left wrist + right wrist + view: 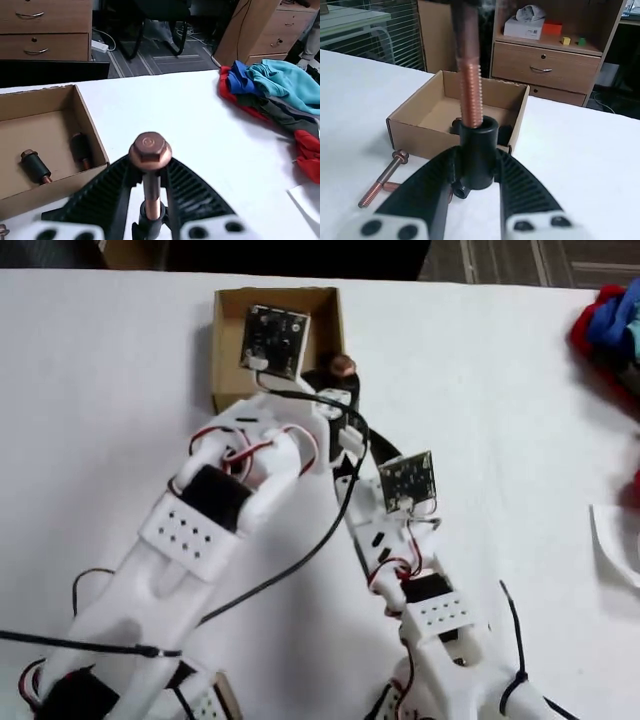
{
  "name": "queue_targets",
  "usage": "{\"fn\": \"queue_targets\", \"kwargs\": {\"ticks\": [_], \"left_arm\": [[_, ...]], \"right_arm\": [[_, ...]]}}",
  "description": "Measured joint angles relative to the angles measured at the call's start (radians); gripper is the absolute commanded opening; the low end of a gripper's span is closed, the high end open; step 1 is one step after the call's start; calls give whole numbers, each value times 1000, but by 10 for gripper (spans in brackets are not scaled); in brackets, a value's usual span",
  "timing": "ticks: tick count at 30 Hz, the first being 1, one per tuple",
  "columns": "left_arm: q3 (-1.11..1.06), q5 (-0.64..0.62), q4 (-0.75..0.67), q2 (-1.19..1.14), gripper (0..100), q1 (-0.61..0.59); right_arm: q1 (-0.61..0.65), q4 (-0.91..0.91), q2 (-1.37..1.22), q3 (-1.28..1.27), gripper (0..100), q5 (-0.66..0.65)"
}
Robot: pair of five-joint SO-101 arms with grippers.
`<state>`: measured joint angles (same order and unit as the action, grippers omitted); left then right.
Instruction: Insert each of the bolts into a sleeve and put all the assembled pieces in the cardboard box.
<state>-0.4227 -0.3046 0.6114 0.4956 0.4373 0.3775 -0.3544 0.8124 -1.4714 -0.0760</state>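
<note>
Where the two grippers meet, we note a copper-coloured bolt [150,146] with a hexagonal flanged head, a smooth shank and a threaded lower end. Its tip sits at the mouth of a matte black cylindrical sleeve [479,145]; we cannot tell how deep it goes.

The left gripper [149,172] has its black ribbed fingers [190,190] clamped on the bolt's shank just under the head, and the bolt stands roughly upright. The right gripper [477,165] has its ribbed fingers [520,185] closed on the sleeve from both sides, bore facing up.

From above, the left arm [200,530] stretches towards the box [228,335] and the right arm [420,590] angles in beside it. The bolt head [342,365] lies just beside the box's wall.

The box is plain brown cardboard, open-topped and shallow. Two assembled pieces lie inside it, [36,166] and [81,149], each a black sleeve with copper showing at the ends. A loose bolt [382,180] lies flat on the table near the box's outer front wall.

The table [200,130] is white and smooth. A heap of red and blue clothes [272,87] sits well apart from the box. Wooden drawers [45,25] stand behind.
</note>
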Motion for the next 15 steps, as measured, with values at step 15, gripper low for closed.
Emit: {"fn": "queue_targets", "kwargs": {"ticks": [15], "left_arm": [[0, 8, -15, -23, 26, -2]], "right_arm": [[3, 0, -5, -2, 20, -2]]}}
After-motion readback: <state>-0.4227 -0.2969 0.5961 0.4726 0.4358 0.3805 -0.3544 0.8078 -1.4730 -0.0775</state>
